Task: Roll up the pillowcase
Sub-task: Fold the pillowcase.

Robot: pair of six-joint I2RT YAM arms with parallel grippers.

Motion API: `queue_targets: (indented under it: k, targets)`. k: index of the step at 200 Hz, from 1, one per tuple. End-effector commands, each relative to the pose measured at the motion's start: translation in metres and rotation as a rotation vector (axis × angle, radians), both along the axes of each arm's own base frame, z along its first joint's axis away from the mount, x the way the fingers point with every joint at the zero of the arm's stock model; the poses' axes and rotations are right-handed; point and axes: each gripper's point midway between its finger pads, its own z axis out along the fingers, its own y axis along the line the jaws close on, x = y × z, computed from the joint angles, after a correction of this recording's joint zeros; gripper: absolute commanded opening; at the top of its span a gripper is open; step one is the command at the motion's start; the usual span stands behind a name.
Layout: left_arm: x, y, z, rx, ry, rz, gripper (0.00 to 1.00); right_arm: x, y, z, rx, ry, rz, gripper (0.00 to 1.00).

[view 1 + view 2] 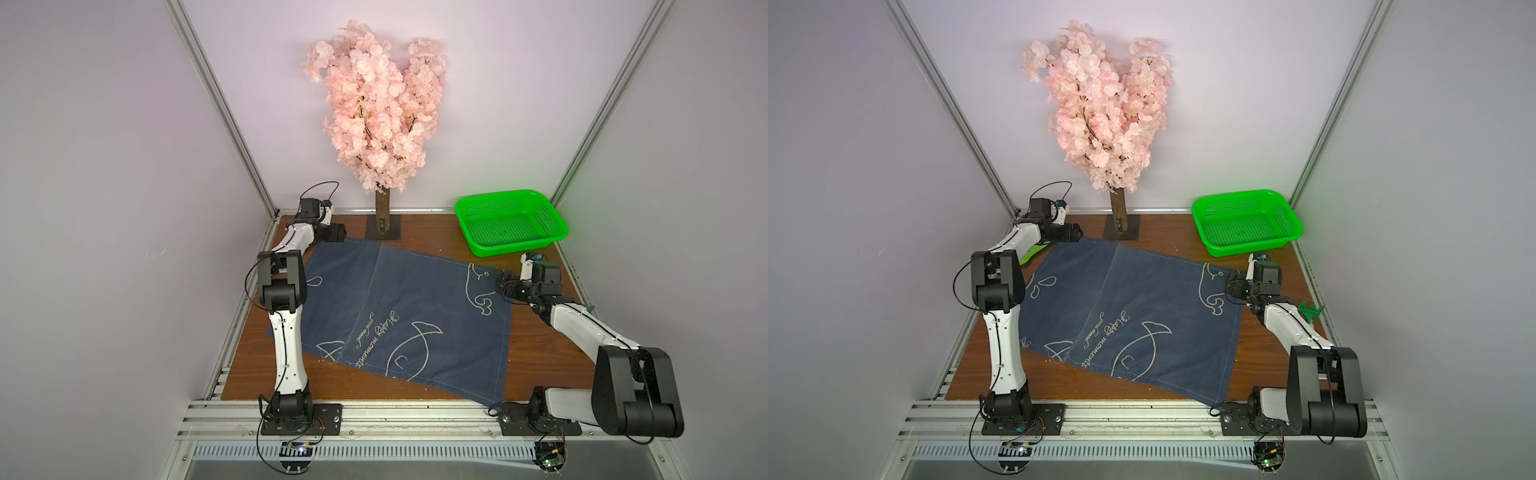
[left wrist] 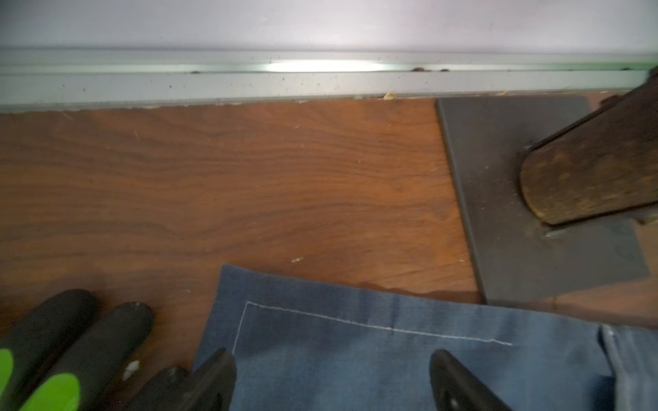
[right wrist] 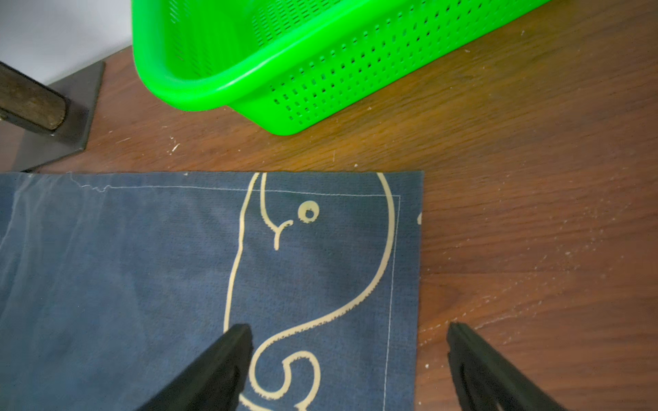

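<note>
- The pillowcase point(image 1: 399, 316) lies flat and unrolled on the desk point(image 1: 540, 353). It sits a little askew, with its far left corner further back than its far right one.
- I judge its long axis to run across, from arm to arm. That makes the far edge the line a roll would start from, and it spans from one end effector to the other.
- My left end effector point(image 2: 333, 359) is at the far left corner, jaws spread and holding nothing. In the left wrist view the right-hand finger is over the cloth, inside the stitching, and the left-hand one is at the cloth's side edge.
- My right end effector point(image 3: 349, 331) is at the far right corner, also spread and empty. It straddles the side edge, with one finger over the cloth and the other over bare desk.
- I cannot tell whether any fingertip touches the fabric.
- Each arm is nearest its own corner, so neither has to cross.
- A glove point(image 2: 53, 356) lies just beside the left corner and could get pinched along with the cloth. The green basket point(image 1: 511, 220) sits near the right corner, apart from the cloth.
</note>
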Motion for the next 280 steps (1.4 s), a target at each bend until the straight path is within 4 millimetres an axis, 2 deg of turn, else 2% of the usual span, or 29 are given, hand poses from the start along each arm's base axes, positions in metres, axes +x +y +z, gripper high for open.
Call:
queue_targets:
  k: [1, 36, 75, 111, 149, 185, 215, 249, 280]
  targets:
    - [0.006, 0.019, -0.005, 0.028, 0.011, 0.055, 0.88, 0.015, -0.004, 0.008, 0.004, -0.030, -0.023, 0.91]
    - [0.023, 0.018, -0.010, 0.007, -0.028, 0.074, 0.85, 0.027, 0.000, -0.001, 0.028, -0.022, -0.013, 0.89]
    - [0.036, 0.010, -0.005, -0.036, -0.074, 0.063, 0.84, 0.038, 0.004, -0.006, 0.037, -0.003, 0.017, 0.87]
    - [0.031, 0.011, -0.031, -0.018, -0.013, 0.072, 0.83, 0.049, -0.002, -0.018, 0.009, 0.026, 0.006, 0.83]
    - [0.022, 0.014, -0.044, 0.175, 0.038, 0.079, 0.84, 0.058, -0.009, -0.026, -0.013, 0.039, -0.017, 0.81]
    - [0.014, 0.023, -0.056, 0.292, 0.091, 0.109, 0.82, 0.066, -0.016, -0.042, -0.040, 0.091, -0.022, 0.79]
    - [0.002, 0.027, -0.070, 0.332, 0.150, 0.102, 0.74, 0.071, -0.022, -0.056, -0.076, 0.126, -0.031, 0.74]
    - [-0.007, 0.026, -0.084, 0.357, 0.199, 0.076, 0.62, 0.075, -0.018, -0.064, -0.082, 0.149, -0.005, 0.71]
    - [-0.014, 0.021, -0.093, 0.335, 0.233, 0.060, 0.50, 0.077, -0.013, -0.067, -0.084, 0.164, 0.024, 0.59]
